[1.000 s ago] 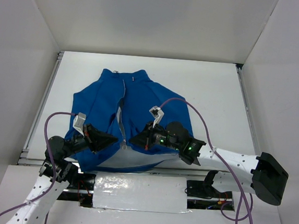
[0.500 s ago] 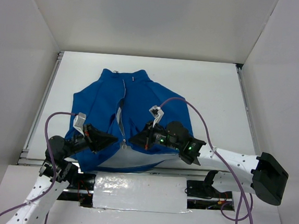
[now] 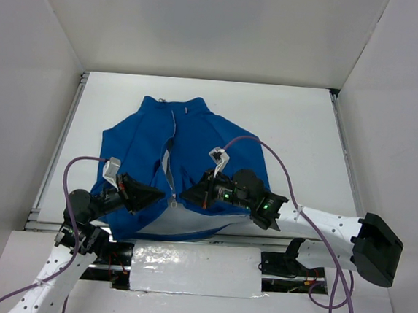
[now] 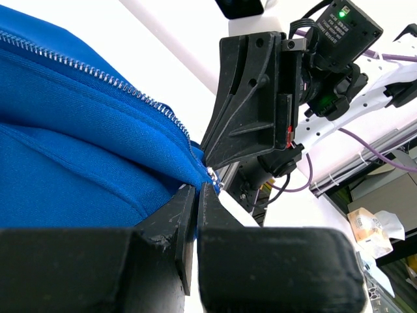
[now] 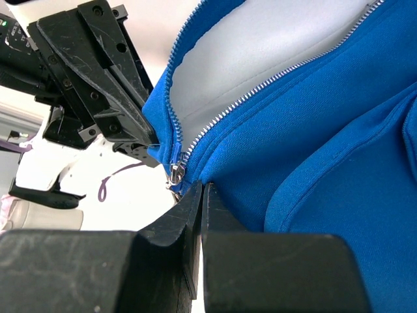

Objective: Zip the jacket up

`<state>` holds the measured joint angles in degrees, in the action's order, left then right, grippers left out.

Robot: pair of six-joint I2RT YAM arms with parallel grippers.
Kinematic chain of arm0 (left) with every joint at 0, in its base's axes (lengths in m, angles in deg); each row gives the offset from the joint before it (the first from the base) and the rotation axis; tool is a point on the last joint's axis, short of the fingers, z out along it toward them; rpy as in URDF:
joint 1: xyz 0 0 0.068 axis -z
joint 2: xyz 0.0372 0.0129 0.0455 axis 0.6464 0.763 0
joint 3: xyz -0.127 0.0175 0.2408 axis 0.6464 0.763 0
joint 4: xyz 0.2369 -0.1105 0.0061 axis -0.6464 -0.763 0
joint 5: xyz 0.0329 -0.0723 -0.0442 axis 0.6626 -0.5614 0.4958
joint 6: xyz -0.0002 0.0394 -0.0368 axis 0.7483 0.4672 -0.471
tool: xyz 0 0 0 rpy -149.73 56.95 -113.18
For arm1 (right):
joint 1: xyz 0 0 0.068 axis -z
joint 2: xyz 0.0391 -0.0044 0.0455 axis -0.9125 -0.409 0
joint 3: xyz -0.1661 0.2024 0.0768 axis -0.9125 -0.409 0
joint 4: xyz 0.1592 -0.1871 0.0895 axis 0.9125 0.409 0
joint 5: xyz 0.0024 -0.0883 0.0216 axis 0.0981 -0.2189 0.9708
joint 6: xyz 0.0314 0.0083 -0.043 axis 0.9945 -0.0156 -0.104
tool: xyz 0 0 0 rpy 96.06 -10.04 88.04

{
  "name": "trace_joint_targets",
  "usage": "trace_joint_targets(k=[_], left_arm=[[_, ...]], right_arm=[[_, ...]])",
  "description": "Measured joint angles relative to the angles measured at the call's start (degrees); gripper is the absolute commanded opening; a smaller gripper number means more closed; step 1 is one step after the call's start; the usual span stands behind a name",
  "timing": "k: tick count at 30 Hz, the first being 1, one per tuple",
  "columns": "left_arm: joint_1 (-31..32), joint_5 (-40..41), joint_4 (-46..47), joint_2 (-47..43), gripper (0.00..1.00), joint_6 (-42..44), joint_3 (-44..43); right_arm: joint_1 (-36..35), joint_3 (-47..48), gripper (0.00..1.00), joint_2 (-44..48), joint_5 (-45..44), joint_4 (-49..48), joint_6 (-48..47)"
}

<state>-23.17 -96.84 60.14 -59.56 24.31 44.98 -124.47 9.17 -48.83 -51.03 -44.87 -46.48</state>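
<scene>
blue jacket [image 3: 203,145] lies unzipped, pale lining [image 5: 260,52] showing.

The jacket [image 3: 202,148] is royal blue — zipper [image 5: 273,86] silver-grey, lining [image 5: 260,45] pale — the table [image 3: 292,127] white.

Your white surface [image 3: 292,127] carries the blue jacket [image 3: 195,148], lying front up a little left of centre, collar toward the far edge and hem at the near edge, its lower front parted over pale lining.

left hand [image 3: 163,196] meeting right hand [image 3: 186,196] on jacket [image 3: 196,141], open table [image 3: 299,135] beyond
</scene>
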Motion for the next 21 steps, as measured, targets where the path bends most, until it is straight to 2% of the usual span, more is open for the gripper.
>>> trace_joint_targets(k=[21], left_arm=[[0.0, 1.53, -1.53, -0.02, 0.0, 0.2, 0.0]], right_arm=[[0.04, 2.67, 0.0, -0.22, -2.58, 3.76, 0.5]])
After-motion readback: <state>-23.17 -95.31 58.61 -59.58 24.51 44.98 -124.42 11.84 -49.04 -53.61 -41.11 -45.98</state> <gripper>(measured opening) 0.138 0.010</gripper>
